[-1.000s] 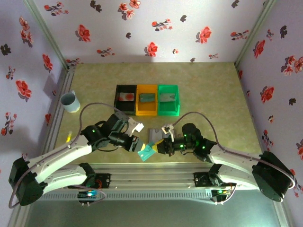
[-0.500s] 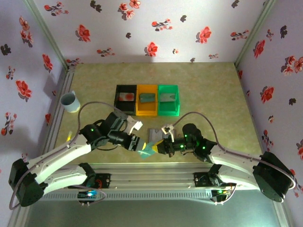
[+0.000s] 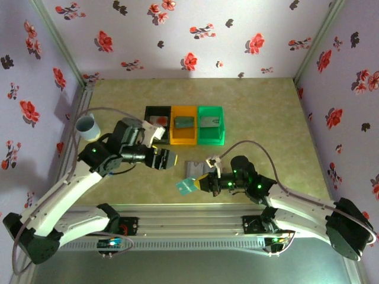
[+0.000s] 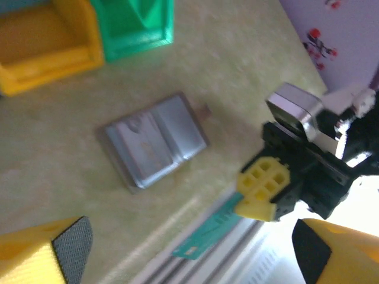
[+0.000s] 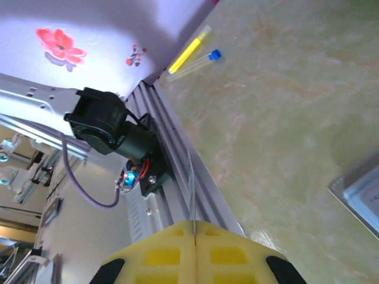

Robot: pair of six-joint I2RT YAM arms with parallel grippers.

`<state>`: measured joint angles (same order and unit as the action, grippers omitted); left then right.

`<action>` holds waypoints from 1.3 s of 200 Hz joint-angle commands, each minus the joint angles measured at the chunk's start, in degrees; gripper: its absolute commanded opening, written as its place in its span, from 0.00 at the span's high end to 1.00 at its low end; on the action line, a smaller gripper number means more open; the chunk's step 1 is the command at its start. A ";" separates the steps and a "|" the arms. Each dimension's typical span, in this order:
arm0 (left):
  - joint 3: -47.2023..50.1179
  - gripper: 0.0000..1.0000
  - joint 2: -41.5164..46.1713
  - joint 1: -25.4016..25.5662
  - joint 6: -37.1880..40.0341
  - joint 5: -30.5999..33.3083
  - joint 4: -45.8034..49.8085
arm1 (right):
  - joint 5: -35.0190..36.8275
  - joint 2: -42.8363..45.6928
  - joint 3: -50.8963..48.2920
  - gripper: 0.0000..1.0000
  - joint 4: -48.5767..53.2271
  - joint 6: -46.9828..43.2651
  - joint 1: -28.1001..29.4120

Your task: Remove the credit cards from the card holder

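The right gripper (image 3: 203,184) is clamped tight on a teal card (image 3: 186,187), holding it at the near edge of the table (image 3: 266,118); the left gripper (image 3: 166,158) hangs with its jaws spread wide, nothing between them; the card holder (image 3: 194,169) lies open and flat on the table, just beside the right gripper and near the row of bins (image 3: 183,142).
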<state>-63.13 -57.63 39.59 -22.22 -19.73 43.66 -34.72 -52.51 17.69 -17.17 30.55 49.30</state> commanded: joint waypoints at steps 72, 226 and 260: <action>2.15 0.00 6.16 -4.17 0.92 32.92 -12.39 | 25.68 12.01 9.43 1.00 17.86 -1.21 -0.76; 17.46 0.00 12.37 -7.24 2.36 51.09 -23.49 | 52.74 4.21 22.48 1.00 23.41 6.86 -0.91; 18.20 0.00 12.38 -7.25 2.44 52.79 -23.97 | 55.89 -0.45 26.63 1.00 25.75 8.42 -1.68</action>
<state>-45.89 -45.89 32.71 -20.56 29.67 21.93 15.57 -50.57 40.45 6.35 36.64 48.36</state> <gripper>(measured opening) 0.997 0.041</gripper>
